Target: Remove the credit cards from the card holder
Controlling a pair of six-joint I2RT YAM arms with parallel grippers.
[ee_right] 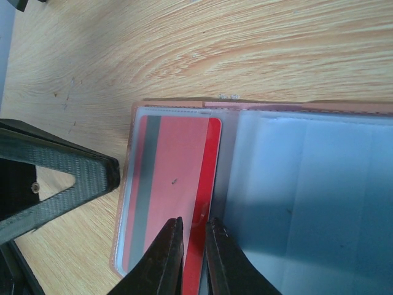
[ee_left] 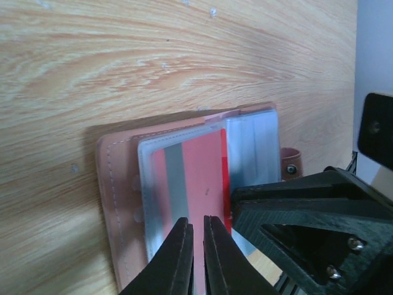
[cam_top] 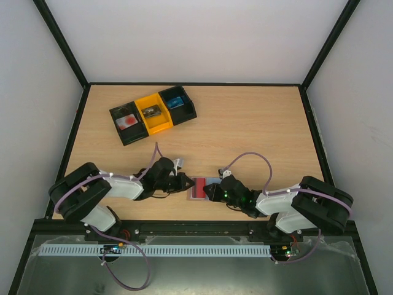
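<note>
Two tools flank the open card holder (cam_top: pixel 198 187) at the counter's (cam_top: pixel 245 123) 6 o'clock. The left tool (cam_top: pixel 183 182), nearly closed, should pin it. The right tool (cam_top: pixel 210 190), narrowed astride the red card (ee_right: pixel 209 160) with its grip unclear, should pull flat toward 3 o'clock.

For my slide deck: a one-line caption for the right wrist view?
Right gripper, fingers nearly closed, over a red card in the open card holder.

L arm (cam_top: pixel 98 193) & R arm (cam_top: pixel 307 206) each had black joints w/ white link shells, and lilac cables (cam_top: pixel 252 155) looped off both. L gripper (ee_left: pixel 196 221) was black w/ slim tapered fingers. R gripper (ee_right: pixel 194 226) looked the same, plus an open triangular frame, silver screws (ee_left: pixel 354 244) & green LEDs (cam_top: pixel 227 195).
</note>
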